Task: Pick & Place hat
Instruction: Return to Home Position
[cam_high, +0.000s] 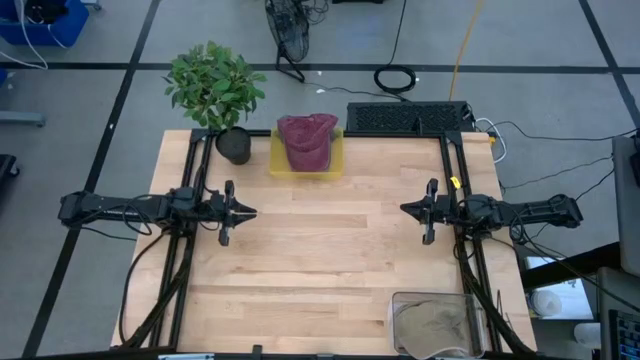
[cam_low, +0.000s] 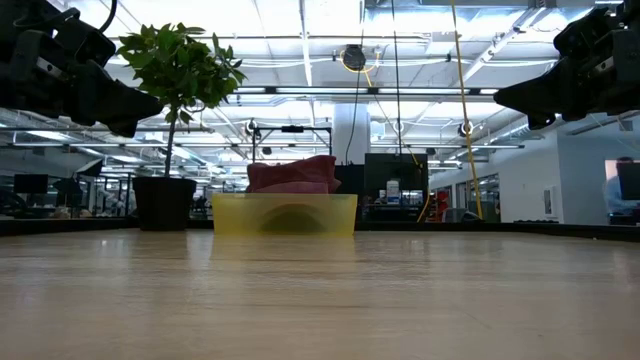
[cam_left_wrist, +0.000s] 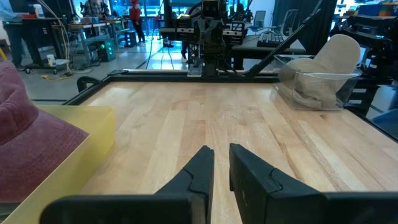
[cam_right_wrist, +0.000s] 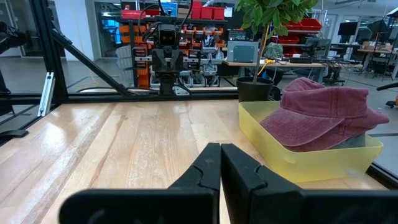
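A maroon hat (cam_high: 306, 140) (cam_right_wrist: 323, 115) lies in a yellow tray (cam_high: 276, 166) (cam_low: 285, 215) at the middle of the table's far edge, its crown rising above the rim. A beige hat (cam_high: 430, 322) (cam_left_wrist: 323, 62) rests in a clear bin (cam_high: 398, 300) at the near right corner. My left gripper (cam_high: 250, 212) (cam_left_wrist: 221, 155) hovers level over the table's left side, pointing right, its fingers a narrow gap apart with nothing between them. Facing it from the right side, my right gripper (cam_high: 405, 208) (cam_right_wrist: 221, 149) is shut and holds nothing.
A potted plant (cam_high: 215, 85) stands at the far left corner beside the tray. A black mesh panel lies past the far edge, right of the middle. Bare wood stretches between the two grippers and toward the near edge.
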